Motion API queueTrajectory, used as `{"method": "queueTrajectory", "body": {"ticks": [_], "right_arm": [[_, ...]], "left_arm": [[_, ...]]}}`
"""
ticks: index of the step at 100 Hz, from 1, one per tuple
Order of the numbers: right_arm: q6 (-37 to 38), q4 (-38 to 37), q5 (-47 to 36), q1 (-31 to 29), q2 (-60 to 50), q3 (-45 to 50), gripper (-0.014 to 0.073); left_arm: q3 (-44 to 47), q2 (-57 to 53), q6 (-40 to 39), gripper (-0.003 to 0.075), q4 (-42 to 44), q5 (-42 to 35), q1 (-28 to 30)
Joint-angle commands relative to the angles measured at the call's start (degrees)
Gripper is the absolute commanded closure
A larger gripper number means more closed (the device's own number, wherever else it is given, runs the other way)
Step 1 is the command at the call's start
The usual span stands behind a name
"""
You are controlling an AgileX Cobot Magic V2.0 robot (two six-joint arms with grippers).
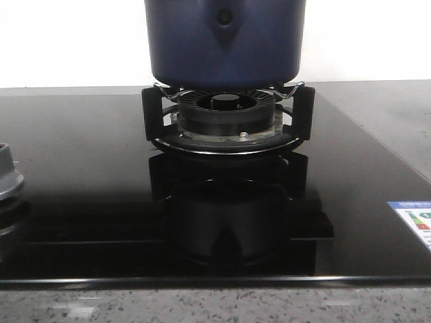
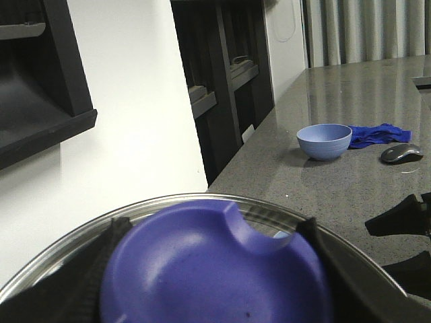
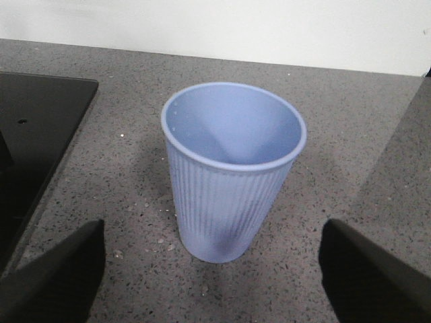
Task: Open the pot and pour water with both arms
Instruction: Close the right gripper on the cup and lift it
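Centered at the top of the front view, the pot sat on the burner grate, its triangular handle mount and rivet facing the camera; the burner showed beneath it, mirrored in the glossy black cooktop. A grey knob sat at the left edge, a label at the lower right.

Left wrist view: the left gripper had its dark fingers on either side of a blue knob on a metal-rimmed lid, apparently closed on the knob. A blue bowl, blue cloth and grey mouse lay on the counter at upper right.

Right wrist view: the right gripper was spread wide and holding nothing. A ribbed blue cup stood upright on the speckled counter mid-frame, between the fingers but apart from both.
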Motion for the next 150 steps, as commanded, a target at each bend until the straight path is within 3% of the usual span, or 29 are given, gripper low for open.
{"method": "queueTrajectory", "body": {"ticks": [1, 75, 117, 150], "right_arm": [[-0.19, -1.26, -5.41, -0.35, 0.78, -1.57, 0.0007], [-0.19, 4.20, -16.85, -3.74, 13.39, -1.57, 0.0006], [-0.66, 5.03, -26.78, -6.54, 21.24, -1.57, 0.0006], [-0.66, 5.03, -39.24, -7.71, 27.60, -1.57, 0.0006]], "left_arm": [[-2.13, -2.37, -0.43, 0.0386, -4.85, 0.07, 0.12], [-2.13, -2.37, -0.43, 0.0386, -4.85, 0.07, 0.12], [-2.13, -2.37, -0.43, 0.0386, -4.85, 0.07, 0.12], [-2.13, -2.37, -0.43, 0.0386, -4.85, 0.07, 0.12]]}}
